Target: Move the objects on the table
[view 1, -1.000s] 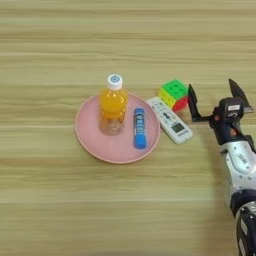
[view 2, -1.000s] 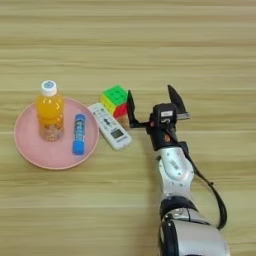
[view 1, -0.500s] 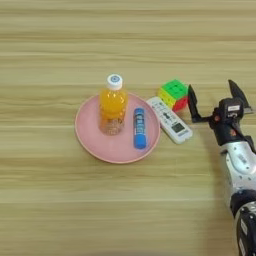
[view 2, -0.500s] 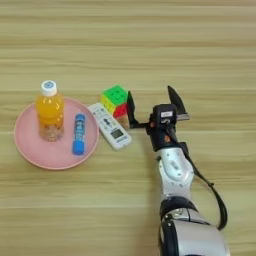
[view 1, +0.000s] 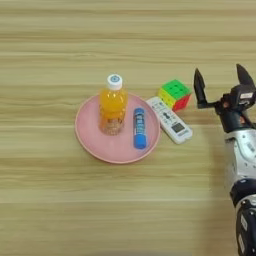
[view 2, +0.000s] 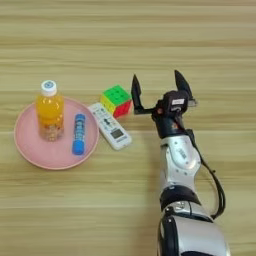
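A large round pink plate (view 1: 95, 145) lies on the wood-grain table (view 1: 60, 60). An orange-drink bottle (view 1: 112, 105) with a white cap stands upright on the plate's back part. A short blue tube (view 1: 139, 128) with a white label lies on the plate just right of the bottle. My right gripper (view 2: 157, 86) hovers to the right of the plate, open, its two black fingers spread wide with nothing between them. It is apart from the plate, the bottle and the tube.
A white remote control (view 1: 168, 120) lies slanted against the plate's right side. A multicoloured puzzle cube (view 1: 175, 94) sits just behind it, close to my gripper's left finger (view 2: 135, 91). My silver forearm (view 2: 177, 160) runs down to the bottom edge.
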### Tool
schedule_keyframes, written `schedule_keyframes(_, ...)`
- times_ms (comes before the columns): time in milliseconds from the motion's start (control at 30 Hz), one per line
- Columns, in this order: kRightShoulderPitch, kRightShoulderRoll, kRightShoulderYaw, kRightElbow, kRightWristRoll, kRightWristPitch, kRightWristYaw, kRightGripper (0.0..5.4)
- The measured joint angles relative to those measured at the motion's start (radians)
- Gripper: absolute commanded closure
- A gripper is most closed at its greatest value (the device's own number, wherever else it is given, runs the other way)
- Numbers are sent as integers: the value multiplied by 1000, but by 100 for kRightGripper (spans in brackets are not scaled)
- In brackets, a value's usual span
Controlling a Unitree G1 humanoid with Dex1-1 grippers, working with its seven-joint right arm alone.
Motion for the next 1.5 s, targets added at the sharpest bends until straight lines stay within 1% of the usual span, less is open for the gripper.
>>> schedule_keyframes(67, 4, 7, 6, -36, 34, 47, 39, 7)
schedule_keyframes(133, 15, 22, 16, -112, 104, 139, 117, 7)
schedule_keyframes(167, 26, 29, 24, -162, 151, 199, 166, 7)
schedule_keyframes(233, 51, 36, 38, -235, 205, 273, 226, 7)
schedule_keyframes(267, 79, 38, 52, -297, 249, 333, 274, 7)
schedule_keyframes(300, 97, 38, 60, -329, 273, 364, 299, 7)
schedule_keyframes(333, 130, 39, 72, -385, 315, 420, 340, 7)
schedule_keyframes(433, 175, 38, 92, -488, 390, 520, 410, 7)
schedule_keyframes(467, 187, 37, 101, -556, 439, 585, 455, 7)
schedule_keyframes(533, 184, 30, 115, -667, 507, 668, 519, 7)
schedule_keyframes(633, 169, 11, 131, -777, 549, 757, 589, 7)
schedule_keyframes(700, 172, 11, 143, -805, 555, 798, 620, 7)
schedule_keyframes(733, 173, 7, 156, -828, 556, 821, 650, 7)
schedule_keyframes(833, 174, -3, 178, -848, 542, 845, 698, 7)
schedule_keyframes(900, 174, -11, 200, -849, 506, 853, 727, 7)
schedule_keyframes(967, 173, -17, 232, -842, 432, 841, 744, 7)
schedule_keyframes(1067, 169, -17, 282, -804, 304, 790, 747, 7)
schedule_keyframes(1100, 168, -16, 288, -800, 292, 784, 747, 7)
schedule_keyframes(1133, 162, -15, 299, -785, 251, 760, 745, 7)
schedule_keyframes(1167, 159, -13, 305, -774, 229, 750, 744, 7)
schedule_keyframes(1200, 152, -11, 321, -758, 194, 731, 744, 7)
schedule_keyframes(1300, 142, -8, 334, -733, 140, 693, 727, 7)
schedule_keyframes(1367, 127, -2, 347, -691, 67, 644, 690, 7)
schedule_keyframes(1400, 122, 1, 354, -671, 40, 623, 675, 7)
schedule_keyframes(1500, 121, 15, 363, -644, 6, 588, 656, 7)
